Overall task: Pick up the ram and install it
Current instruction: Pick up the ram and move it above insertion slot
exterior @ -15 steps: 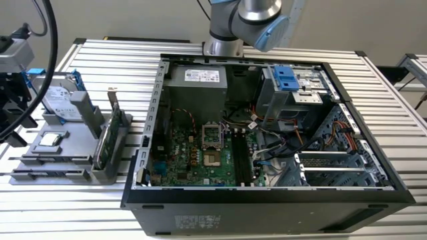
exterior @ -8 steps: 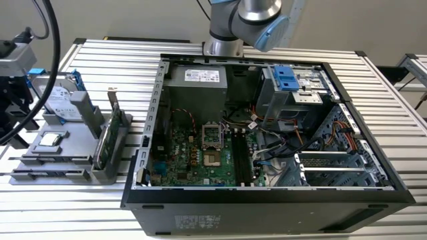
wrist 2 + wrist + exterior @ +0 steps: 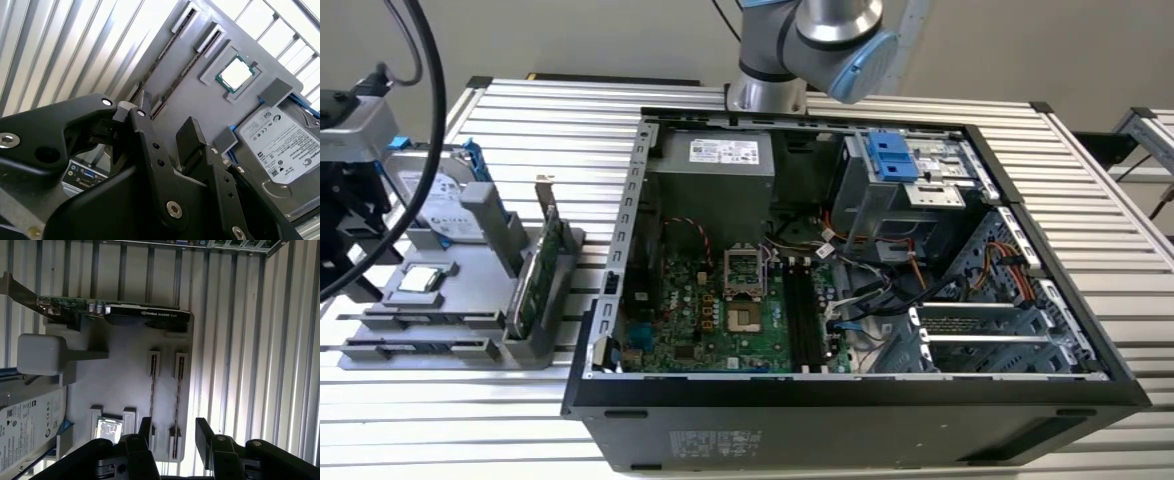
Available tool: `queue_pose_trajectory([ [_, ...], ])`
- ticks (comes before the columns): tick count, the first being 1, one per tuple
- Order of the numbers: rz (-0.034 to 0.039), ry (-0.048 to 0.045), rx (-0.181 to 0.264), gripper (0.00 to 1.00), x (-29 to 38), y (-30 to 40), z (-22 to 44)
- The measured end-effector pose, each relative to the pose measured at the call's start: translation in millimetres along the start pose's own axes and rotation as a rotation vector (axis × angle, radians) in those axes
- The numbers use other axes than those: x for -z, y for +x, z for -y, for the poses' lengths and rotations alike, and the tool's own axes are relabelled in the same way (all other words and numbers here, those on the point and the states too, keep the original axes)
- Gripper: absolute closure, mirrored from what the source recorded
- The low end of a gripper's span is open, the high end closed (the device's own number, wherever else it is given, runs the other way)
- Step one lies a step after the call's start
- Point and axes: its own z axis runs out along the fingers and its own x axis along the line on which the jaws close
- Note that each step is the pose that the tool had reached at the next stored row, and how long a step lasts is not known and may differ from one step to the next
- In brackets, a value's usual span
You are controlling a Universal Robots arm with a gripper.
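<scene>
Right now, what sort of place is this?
Probably a PC assembly bench: an open tower case on a slatted metal table, beside a grey parts fixture holding a hard drive and processor.

Black claw [image 3: 173, 429]; grey tray [image 3: 125, 385]; silver ribbed table [image 3: 250, 340]; green motherboard [image 3: 687, 322]; black case [image 3: 854, 435].

The exterior view looks down at a slant from high up, taking in the open case [image 3: 854, 400], the slatted surface [image 3: 547, 110] and the holder [image 3: 467, 270] at the exterior view's left. Both wrist views look down past the hand [image 3: 174, 427] from close above that holder, sharing its drive [image 3: 280, 145] and processor [image 3: 235, 75].
</scene>
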Motion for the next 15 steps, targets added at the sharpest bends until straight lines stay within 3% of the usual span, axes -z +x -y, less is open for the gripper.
queue_pose_trajectory([
  [15, 0.0, 0.0, 0.0, 0.0, -12.8, 0.2, -1.1],
])
